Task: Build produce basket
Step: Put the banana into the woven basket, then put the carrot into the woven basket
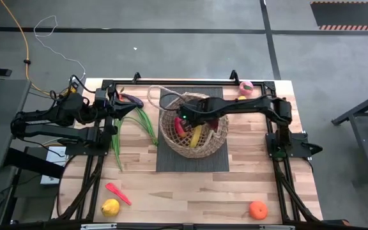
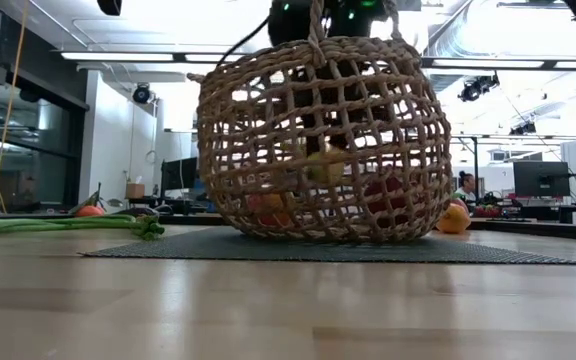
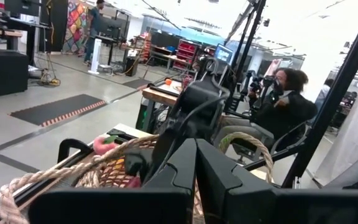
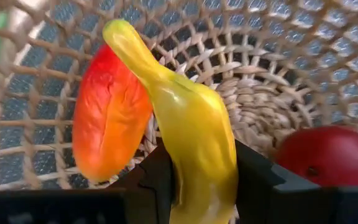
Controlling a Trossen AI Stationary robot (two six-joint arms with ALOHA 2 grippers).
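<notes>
Inside the wicker basket (image 1: 193, 131), the right hand (image 4: 194, 180) gripped a yellow banana (image 4: 188, 124). The left hand (image 1: 117, 102), fingers pressed together, waited beside the basket.

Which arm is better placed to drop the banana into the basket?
The right. Its gripper is inside the basket, fingers shut on the banana just above the woven bottom, so it likely only needs to open. The left gripper waits at the table's left edge, over the green beans.
</notes>
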